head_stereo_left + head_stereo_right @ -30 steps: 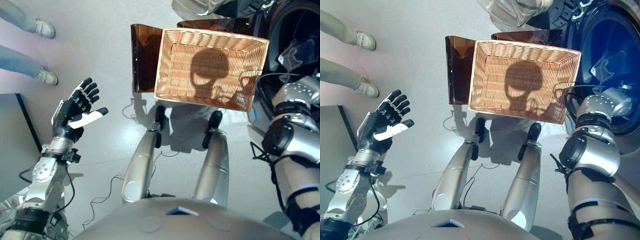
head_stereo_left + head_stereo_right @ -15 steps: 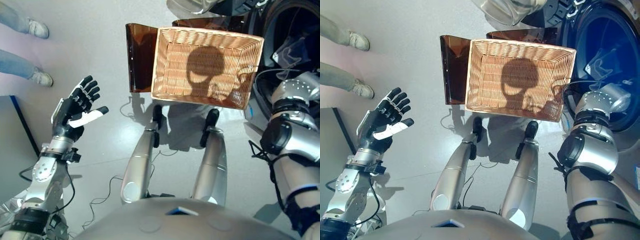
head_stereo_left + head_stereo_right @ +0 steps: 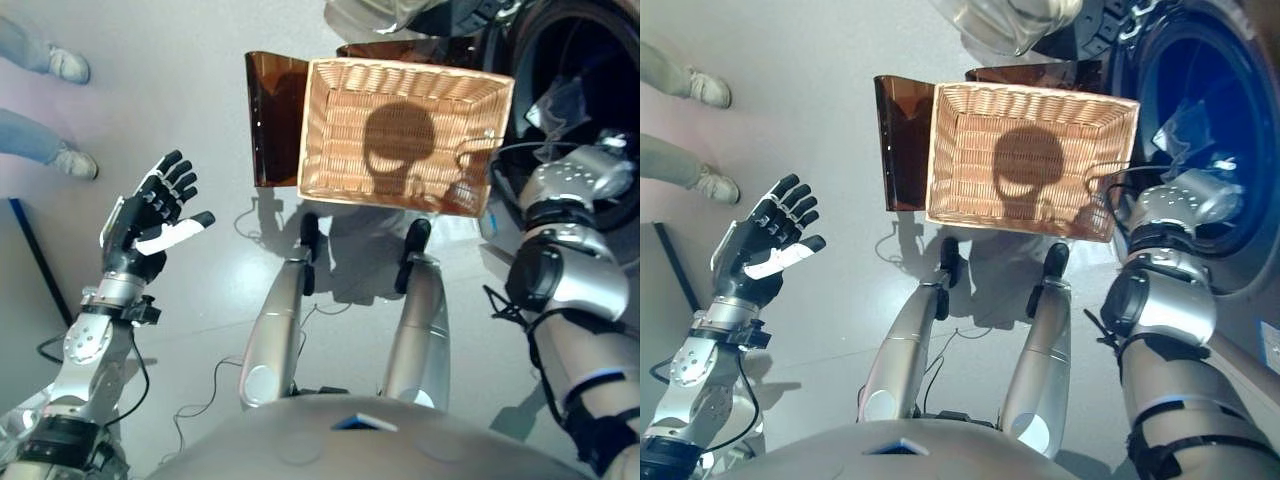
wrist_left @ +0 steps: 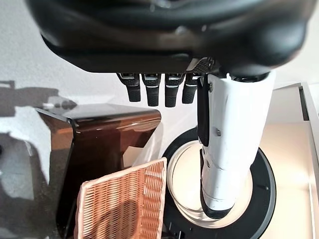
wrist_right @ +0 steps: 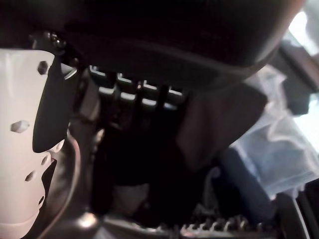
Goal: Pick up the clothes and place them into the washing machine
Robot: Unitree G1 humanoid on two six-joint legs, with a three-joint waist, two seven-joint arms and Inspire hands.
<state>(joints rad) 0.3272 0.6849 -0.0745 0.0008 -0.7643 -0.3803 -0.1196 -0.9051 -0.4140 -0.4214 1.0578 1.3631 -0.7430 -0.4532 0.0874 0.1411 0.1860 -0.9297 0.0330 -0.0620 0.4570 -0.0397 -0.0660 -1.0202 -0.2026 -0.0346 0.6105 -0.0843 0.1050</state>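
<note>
The left hand (image 3: 150, 225) hangs out to the side over the floor, fingers spread wide and holding nothing, clear of the work. Farther off, the wicker basket (image 3: 330, 120) sits on a brown stand (image 3: 268, 120) within arm's reach of the machine, and it looks empty. Beyond it, the right hand (image 5: 139, 99) reaches into the washing machine (image 3: 1225, 150); whether it grips anything, I cannot tell. Pale clothes (image 3: 1180, 125) lie in the drum.

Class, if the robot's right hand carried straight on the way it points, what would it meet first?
Probably the pale clothes already lying inside the washing machine drum; the right hand reaches into it, though depth is unclear.
</note>
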